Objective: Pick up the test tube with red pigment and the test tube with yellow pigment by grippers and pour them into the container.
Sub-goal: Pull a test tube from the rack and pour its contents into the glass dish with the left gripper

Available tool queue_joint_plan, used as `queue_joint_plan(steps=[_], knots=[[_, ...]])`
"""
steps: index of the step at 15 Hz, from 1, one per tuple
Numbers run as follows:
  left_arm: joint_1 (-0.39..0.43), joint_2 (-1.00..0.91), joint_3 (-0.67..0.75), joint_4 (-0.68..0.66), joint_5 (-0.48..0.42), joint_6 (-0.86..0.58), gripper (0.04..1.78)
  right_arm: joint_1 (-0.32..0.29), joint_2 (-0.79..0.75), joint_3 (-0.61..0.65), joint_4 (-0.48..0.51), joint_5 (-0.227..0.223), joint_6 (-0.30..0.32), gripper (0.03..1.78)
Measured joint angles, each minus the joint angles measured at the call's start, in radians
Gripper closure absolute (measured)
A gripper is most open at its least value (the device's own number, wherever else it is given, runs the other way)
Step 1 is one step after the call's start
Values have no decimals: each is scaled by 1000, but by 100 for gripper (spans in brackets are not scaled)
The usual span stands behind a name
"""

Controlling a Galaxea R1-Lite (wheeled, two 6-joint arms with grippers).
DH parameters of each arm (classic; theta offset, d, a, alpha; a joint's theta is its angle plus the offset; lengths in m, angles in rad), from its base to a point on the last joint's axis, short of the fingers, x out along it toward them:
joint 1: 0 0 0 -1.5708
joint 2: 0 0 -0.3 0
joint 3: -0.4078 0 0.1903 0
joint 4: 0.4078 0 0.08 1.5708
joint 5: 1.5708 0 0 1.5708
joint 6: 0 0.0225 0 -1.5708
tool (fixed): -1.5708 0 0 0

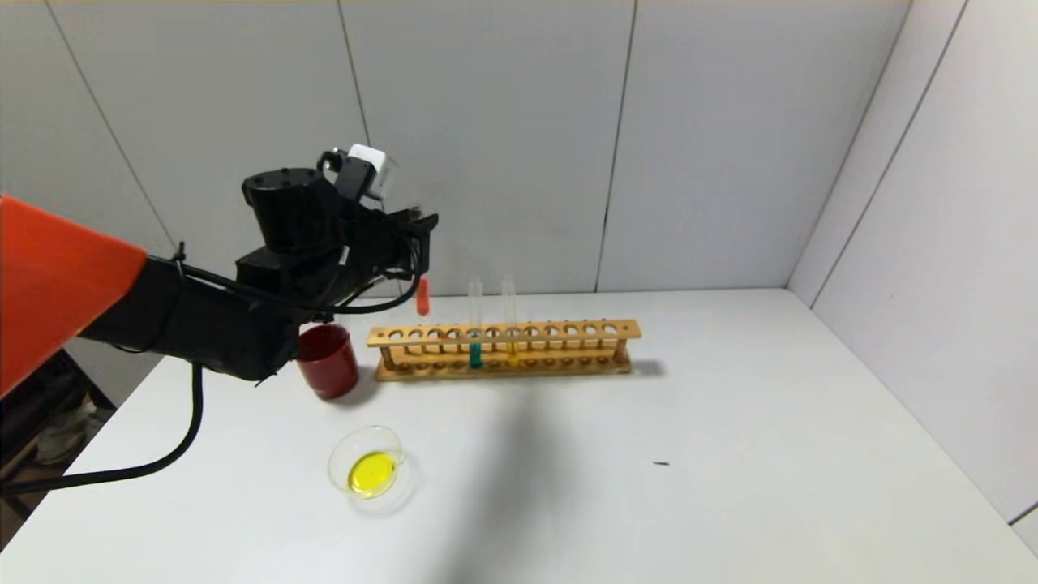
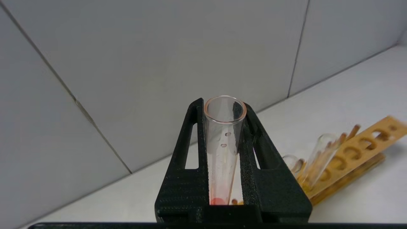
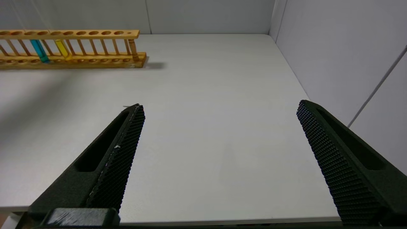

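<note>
My left gripper is shut on the test tube with red pigment and holds it upright in the air, above and behind the left end of the wooden rack. In the left wrist view the fingers clamp the tube near its open rim, with red liquid at its bottom. A test tube with yellow pigment stands in the rack and also shows in the right wrist view. The clear glass container sits on the table's front left and holds yellow liquid. My right gripper is open and empty over the table's front right.
A teal-liquid tube stands in the rack beside the yellow one. A dark red cup stands left of the rack, behind the container. Grey walls close the back and right of the white table.
</note>
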Motion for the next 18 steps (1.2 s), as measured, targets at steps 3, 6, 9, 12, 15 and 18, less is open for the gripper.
queue_joint_plan(steps=[3,6,9,12,15,18], knots=[[8,-109,29,30,-33,3,150,0,0,0,0,0,0,6],[62,-250,103,110,-186,30,150,0,0,0,0,0,0,6],[103,-393,168,197,-347,46,150,0,0,0,0,0,-1,6],[151,-487,238,210,-374,64,150,0,0,0,0,0,0,6],[276,-524,316,211,-444,220,150,0,0,0,0,0,0,6],[365,-483,325,217,-524,453,150,0,0,0,0,0,0,6]])
